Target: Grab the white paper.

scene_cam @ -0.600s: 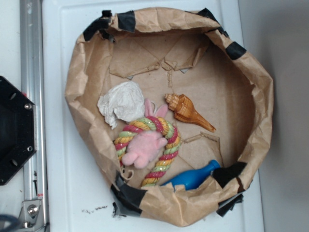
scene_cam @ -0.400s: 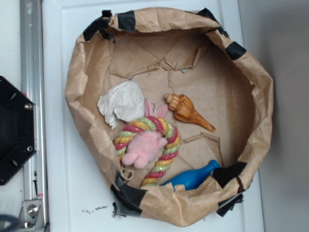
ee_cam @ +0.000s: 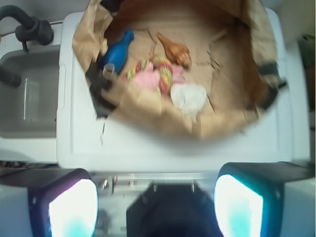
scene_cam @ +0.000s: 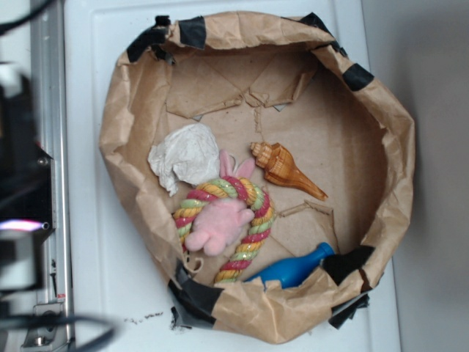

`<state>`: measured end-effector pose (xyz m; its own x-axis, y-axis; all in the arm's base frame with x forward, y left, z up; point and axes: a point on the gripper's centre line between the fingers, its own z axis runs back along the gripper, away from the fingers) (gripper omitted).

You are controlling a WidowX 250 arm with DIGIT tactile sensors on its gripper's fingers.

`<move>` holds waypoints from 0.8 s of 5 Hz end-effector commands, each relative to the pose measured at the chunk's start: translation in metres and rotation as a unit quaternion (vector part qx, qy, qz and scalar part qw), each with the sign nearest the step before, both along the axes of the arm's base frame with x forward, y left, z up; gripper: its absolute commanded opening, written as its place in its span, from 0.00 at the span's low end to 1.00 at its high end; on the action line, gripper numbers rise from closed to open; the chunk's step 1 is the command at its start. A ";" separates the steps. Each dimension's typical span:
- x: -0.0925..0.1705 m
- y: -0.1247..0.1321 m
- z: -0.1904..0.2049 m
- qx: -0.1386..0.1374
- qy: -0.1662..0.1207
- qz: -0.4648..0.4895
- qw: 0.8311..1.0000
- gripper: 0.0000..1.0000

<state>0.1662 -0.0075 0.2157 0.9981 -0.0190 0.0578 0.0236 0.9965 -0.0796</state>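
White tabletop [scene_cam: 95, 220] scene: end effector [ee_cam: 157, 197] spread wide, holding nothing, well short of the brown paper bag [scene_cam: 396, 147], likely lining up on the white paper [scene_cam: 187, 155] inside beside the pink plush bunny [scene_cam: 220, 220].

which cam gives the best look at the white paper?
Exterior. The white paper is sharp there, wrinkles and full outline visible, lying in the bag beside the rope ring. The wrist view is blurred and distant: the paper is just a pale blob near the bag's near wall.
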 end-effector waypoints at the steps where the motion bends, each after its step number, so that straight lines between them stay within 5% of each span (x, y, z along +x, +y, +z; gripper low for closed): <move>1: 0.072 0.012 -0.047 0.027 -0.002 -0.037 0.999 1.00; 2: 0.074 0.027 -0.100 0.008 0.063 -0.094 0.994 1.00; 4: 0.051 0.038 -0.184 0.058 0.115 -0.176 0.976 1.00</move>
<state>0.2149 0.0346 0.0285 0.9155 -0.3353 -0.2225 0.3376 0.9409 -0.0287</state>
